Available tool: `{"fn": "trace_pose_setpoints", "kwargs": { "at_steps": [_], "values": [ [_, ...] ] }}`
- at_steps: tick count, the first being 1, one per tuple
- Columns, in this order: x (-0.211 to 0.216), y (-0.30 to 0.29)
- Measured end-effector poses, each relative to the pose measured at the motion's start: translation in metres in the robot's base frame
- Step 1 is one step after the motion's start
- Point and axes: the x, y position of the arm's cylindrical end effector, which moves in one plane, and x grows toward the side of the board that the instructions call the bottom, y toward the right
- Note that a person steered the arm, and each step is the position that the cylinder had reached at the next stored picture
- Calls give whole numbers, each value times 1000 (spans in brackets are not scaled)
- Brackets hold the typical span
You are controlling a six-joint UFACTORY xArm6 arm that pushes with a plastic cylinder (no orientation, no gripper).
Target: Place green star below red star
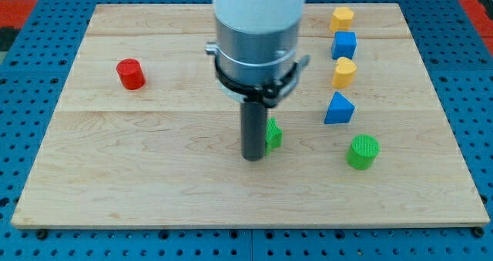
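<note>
My tip (253, 158) rests on the board just below centre. A green block (273, 134), partly hidden behind the rod, touches the rod's right side; its shape cannot be made out. No red star shows; it may be hidden behind the arm. A red cylinder (131, 74) stands at the view's left.
At the view's right, from top to bottom: a yellow block (342, 18), a blue cube (344, 44), a yellow block (344, 72), a blue triangular block (339, 108) and a green cylinder (363, 152). The wooden board (154, 176) lies on a blue pegboard.
</note>
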Motion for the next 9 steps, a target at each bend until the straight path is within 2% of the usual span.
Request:
{"fn": "trace_pose_setpoints", "kwargs": {
  "at_steps": [1,2,3,4,7,8,9],
  "values": [
    [-25,-8],
    [13,-30],
    [14,-1],
    [-4,57],
    [-43,18],
    [-44,29],
    [-23,1]
  ]
}}
